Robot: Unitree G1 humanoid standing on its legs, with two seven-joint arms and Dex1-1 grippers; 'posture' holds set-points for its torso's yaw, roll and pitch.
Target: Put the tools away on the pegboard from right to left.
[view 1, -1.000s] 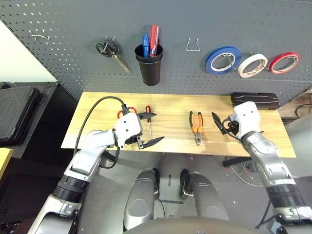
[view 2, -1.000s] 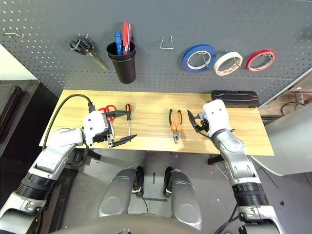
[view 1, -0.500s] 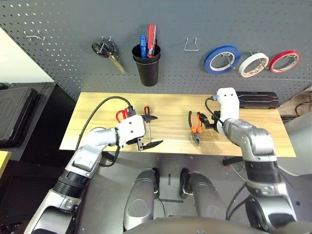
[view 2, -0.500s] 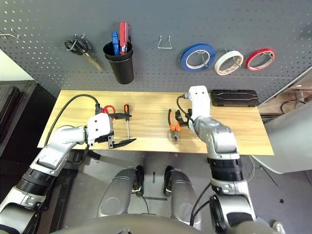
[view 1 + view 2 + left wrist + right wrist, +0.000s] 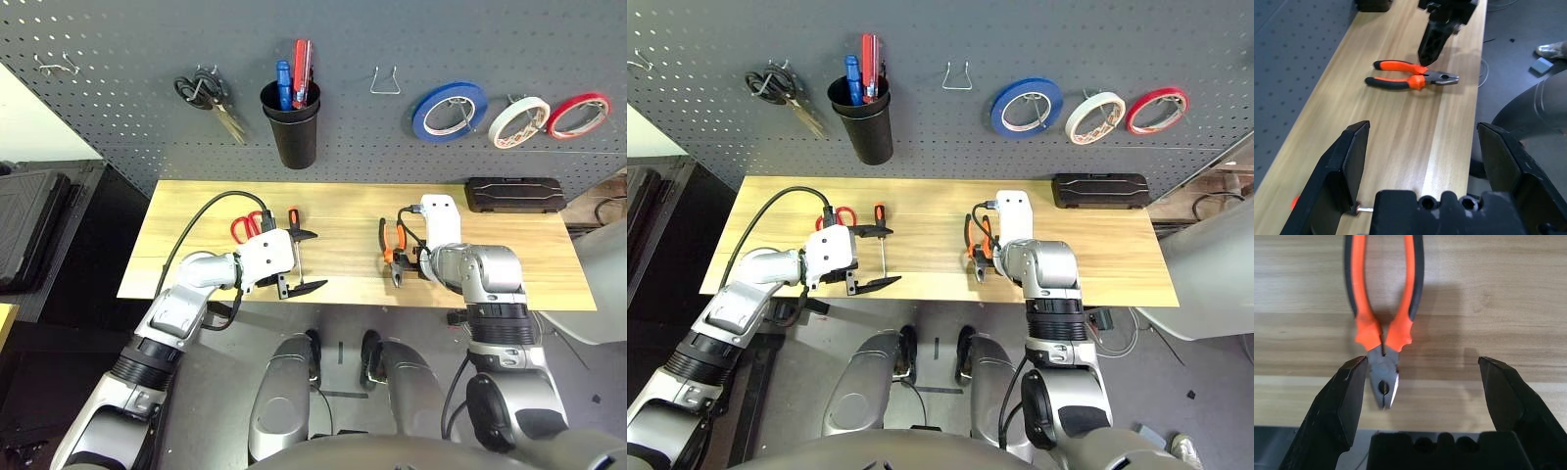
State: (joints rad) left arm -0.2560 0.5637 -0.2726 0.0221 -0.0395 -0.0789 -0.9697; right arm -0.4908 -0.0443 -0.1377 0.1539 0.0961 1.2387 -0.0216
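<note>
The orange-and-black pliers (image 5: 1383, 328) lie flat on the wooden table (image 5: 534, 264), nose toward its front edge. My right gripper (image 5: 1425, 382) stands open low over the nose, which sits close to one finger without touching it. My left gripper (image 5: 306, 260) hangs open just right of the slim screwdriver (image 5: 293, 221), with the red-handled scissors (image 5: 246, 226) further left. The cream-white tape ring (image 5: 519, 117) hangs on the dark grey pegboard (image 5: 118, 127).
On the pegboard hang a blue tape ring (image 5: 449, 110), a red tape ring (image 5: 578, 115), black-handled scissors (image 5: 206, 93), a black cup (image 5: 291, 132) with tools, and a bare hook (image 5: 385, 83). A black case (image 5: 514, 194) lies at the table's back right.
My right arm has swung left from the table's right part and come down over the pliers' nose. The left gripper has stayed by the screwdriver. The camera has shifted slightly.
</note>
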